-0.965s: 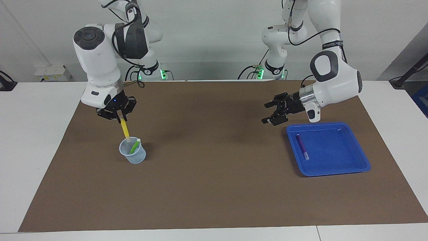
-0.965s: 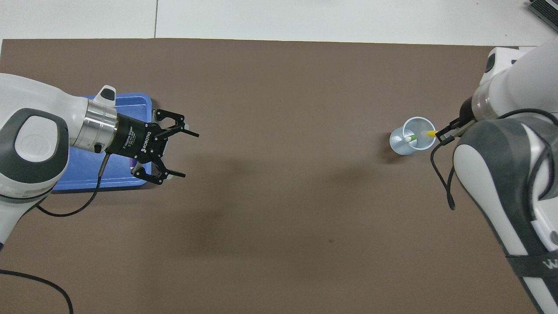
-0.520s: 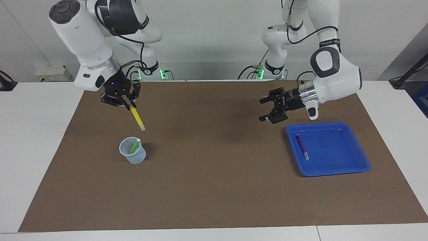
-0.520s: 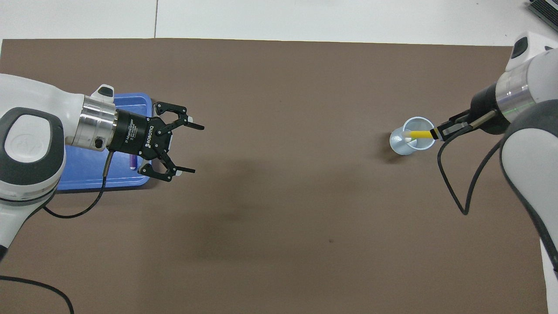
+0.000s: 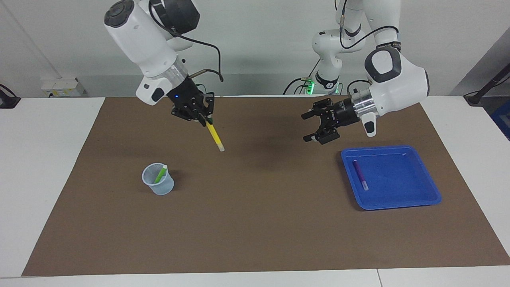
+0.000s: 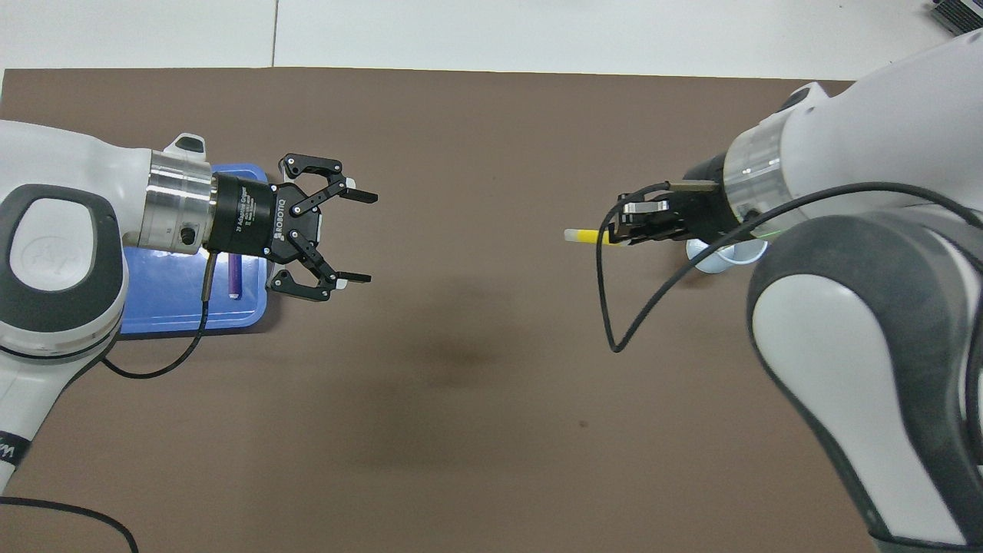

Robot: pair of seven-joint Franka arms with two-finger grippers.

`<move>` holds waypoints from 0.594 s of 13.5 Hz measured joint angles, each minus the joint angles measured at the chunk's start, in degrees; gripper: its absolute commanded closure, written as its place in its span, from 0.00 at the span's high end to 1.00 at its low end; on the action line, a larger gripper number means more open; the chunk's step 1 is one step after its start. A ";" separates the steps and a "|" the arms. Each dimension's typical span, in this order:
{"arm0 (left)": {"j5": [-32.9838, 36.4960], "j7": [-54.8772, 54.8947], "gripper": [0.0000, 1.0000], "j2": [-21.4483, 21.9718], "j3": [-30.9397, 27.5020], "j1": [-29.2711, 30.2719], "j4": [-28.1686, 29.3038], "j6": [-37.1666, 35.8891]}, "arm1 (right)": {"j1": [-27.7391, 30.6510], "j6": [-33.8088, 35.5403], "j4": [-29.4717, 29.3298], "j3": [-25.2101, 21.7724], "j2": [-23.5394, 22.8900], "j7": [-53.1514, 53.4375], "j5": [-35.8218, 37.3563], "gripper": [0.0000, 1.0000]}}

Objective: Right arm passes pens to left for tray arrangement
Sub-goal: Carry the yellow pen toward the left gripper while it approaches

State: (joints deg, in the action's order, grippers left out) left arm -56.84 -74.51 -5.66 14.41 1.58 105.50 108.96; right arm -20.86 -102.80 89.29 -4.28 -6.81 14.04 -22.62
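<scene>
1. Brown matting (image 5: 255,223) is covering the table; from across it, the right gripper (image 5: 198,115) is clenching the yellow pen (image 5: 214,136) over bare mat, the left gripper (image 5: 314,126) is gaping beside the tray (image 5: 414,201) with the purple pen (image 5: 359,174).
2. From overhead, the yellow pen (image 6: 587,236) is pointing at the left gripper (image 6: 349,236); it should arrive level between those fingers. The cup (image 5: 158,185) with the green pen (image 5: 161,174) is standing clear.

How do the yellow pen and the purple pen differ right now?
The yellow pen hangs tilted in the air, clamped by the right gripper over the mat; the purple pen lies flat in the blue tray, untouched. The open left gripper waits beside the tray. Both pens are slim with whitish ends.
</scene>
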 measured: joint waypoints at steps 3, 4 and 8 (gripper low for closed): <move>-1.14 -1.77 0.99 -0.33 0.86 -1.73 0.01 4.54 | -2.01 -2.82 0.58 -0.02 -1.20 7.23 -3.81 0.09; -1.73 -1.93 0.99 -0.41 0.87 -2.08 0.01 5.16 | -2.81 -4.58 0.74 -0.01 -1.73 9.92 -5.11 0.09; -2.78 -1.95 0.99 -0.57 0.89 -3.30 0.07 8.05 | -8.47 -11.89 0.82 0.08 -4.03 20.62 -6.25 0.09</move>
State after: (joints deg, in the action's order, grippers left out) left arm -59.62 -76.46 -6.23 15.30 -1.73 105.56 117.01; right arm -29.33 -114.69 90.10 -4.20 -10.84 34.66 -28.87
